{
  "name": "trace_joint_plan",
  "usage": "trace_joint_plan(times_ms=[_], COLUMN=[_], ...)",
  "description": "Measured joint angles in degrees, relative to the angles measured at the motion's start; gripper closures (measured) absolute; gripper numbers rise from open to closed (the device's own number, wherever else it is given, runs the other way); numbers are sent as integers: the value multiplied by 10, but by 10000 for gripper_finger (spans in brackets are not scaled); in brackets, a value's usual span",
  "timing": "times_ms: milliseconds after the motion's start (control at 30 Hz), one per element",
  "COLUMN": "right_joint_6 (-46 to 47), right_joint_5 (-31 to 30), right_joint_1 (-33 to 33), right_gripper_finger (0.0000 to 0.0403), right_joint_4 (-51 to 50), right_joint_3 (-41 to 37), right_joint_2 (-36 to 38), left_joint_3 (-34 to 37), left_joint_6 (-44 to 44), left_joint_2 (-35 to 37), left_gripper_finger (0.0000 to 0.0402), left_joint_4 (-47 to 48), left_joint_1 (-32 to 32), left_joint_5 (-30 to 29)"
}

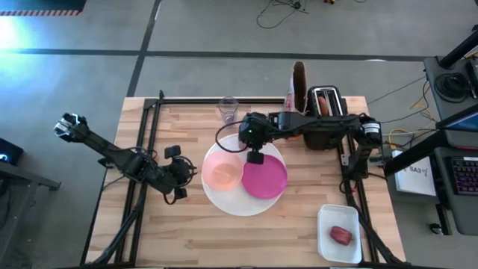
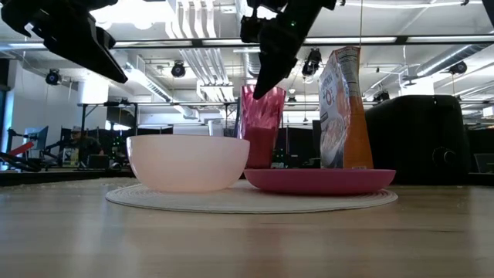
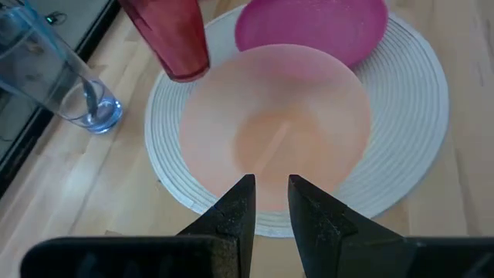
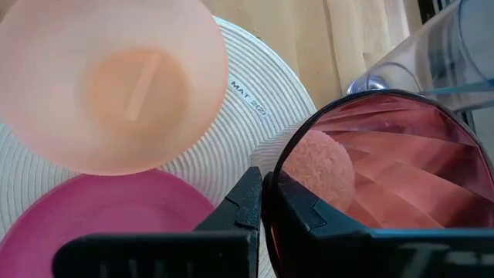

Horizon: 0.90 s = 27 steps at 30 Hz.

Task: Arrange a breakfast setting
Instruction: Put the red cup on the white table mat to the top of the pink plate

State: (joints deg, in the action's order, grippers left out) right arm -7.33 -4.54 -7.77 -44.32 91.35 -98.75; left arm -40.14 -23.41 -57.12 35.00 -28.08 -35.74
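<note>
A large white round placemat (image 1: 237,203) lies at the table's middle. A pale pink bowl (image 1: 222,171) sits on its left half and a magenta plate (image 1: 266,179) on its right half. My right gripper (image 1: 255,157) reaches in from the right and is shut on the pink translucent cup (image 4: 386,170) at the white placemat's far edge. The cup also shows behind the bowl in the low view (image 2: 261,127). My left gripper (image 3: 270,193) hovers left of the bowl, narrowly open and empty. The small red food (image 1: 340,235) lies in a white tray. The spoon is out of view. My right gripper holds the cup by its rim (image 4: 272,176) on the side toward the bowl, one finger (image 4: 245,202) outside the wall and the other inside. The fingers come from above, pointing down. The cup stands roughly upright below them; whether its base touches anything I cannot tell.
A clear tumbler (image 1: 228,109) stands beyond the white placemat. A black toaster (image 1: 326,105) and an upright food bag (image 2: 343,108) are at the far right. The white tray (image 1: 339,220) sits near the table's near right corner.
</note>
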Motion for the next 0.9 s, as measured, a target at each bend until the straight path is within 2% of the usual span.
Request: trace_joint_plan(times_ms=[433, 900], right_joint_6=[15, 15], right_joint_5=[1, 0], right_joint_1=[0, 0], right_gripper_finger=[390, 332], right_joint_4=[1, 0], right_joint_3=[0, 4], right_joint_2=[-24, -14], left_joint_3=[0, 0], left_joint_6=[-2, -2], left_joint_2=[0, 8], left_gripper_finger=[339, 339], left_joint_4=[0, 1], left_joint_1=[0, 0], left_joint_5=[8, 9])
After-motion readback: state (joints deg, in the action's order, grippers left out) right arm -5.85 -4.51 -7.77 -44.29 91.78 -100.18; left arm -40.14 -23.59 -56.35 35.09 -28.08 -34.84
